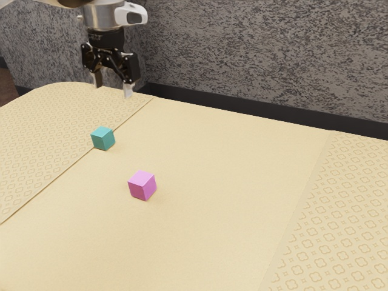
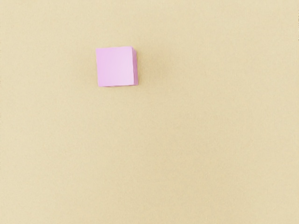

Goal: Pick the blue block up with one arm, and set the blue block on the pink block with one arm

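In the exterior view, the Franka arm's black gripper (image 1: 113,88) hung high over the far end of the table (image 1: 242,200), toward the exterior view's upper left, in front of a grey speckled wall (image 1: 267,42). Its two fingers (image 1: 128,91) pointed downward and stood clearly apart, with nothing between them and nothing in their hold. The blue block (image 1: 103,138), more teal than blue in this light, rested flat on the table below the gripper and toward the camera. It lay at the seam where a patterned panel (image 1: 42,139) on the exterior view's left met the plain tan middle strip. The gripper was well above the block and not touching it. The pink block (image 1: 142,185) sat on the plain strip, nearer the camera and slightly toward the exterior view's right of the blue block. The two cubes were near one another but apart, with bare table between them. A second patterned panel (image 1: 345,218) covered the table on the exterior view's right, and a dark band (image 1: 273,109) ran along the foot of the wall. In the wrist view, the camera looked straight down on the plain tan surface (image 2: 187,154), where the pink block (image 2: 116,66) showed its square top face and a thin sliver of one side, casting a faint shadow beside it.
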Tool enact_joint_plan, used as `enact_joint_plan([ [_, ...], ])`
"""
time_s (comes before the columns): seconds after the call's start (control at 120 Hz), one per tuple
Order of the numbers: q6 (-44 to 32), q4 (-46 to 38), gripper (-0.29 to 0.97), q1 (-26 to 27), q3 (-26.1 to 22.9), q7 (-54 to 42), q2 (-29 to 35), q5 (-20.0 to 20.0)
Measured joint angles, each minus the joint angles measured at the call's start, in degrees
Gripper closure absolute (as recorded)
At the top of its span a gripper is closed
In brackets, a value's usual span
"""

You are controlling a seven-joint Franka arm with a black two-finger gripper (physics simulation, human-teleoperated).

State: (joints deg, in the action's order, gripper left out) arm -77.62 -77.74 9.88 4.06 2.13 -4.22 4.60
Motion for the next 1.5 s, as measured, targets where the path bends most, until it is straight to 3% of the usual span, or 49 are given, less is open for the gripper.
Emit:
enact_joint_plan([
  [0.317, -5.6, 0.6, 0.00, -0.8, 0.3, 0.5, -0.8, 0.0],
  [0.517, -16.6, 1.8, 0.00, -18.8, 0.3, -2.0, -10.0, -0.4],
  [0.717, -28.7, 4.4, 0.00, -28.4, 0.2, -6.0, -25.2, -4.4],
  [0.942, -38.4, 6.6, 0.00, -30.7, 0.3, -10.0, -34.3, -7.0],
  [1.133, -42.2, 16.4, 0.00, -31.1, -0.2, -12.9, -43.0, -7.5],
  [1.5, -45.8, 22.6, 0.00, -35.2, -4.8, -20.2, -49.3, -7.6],
])
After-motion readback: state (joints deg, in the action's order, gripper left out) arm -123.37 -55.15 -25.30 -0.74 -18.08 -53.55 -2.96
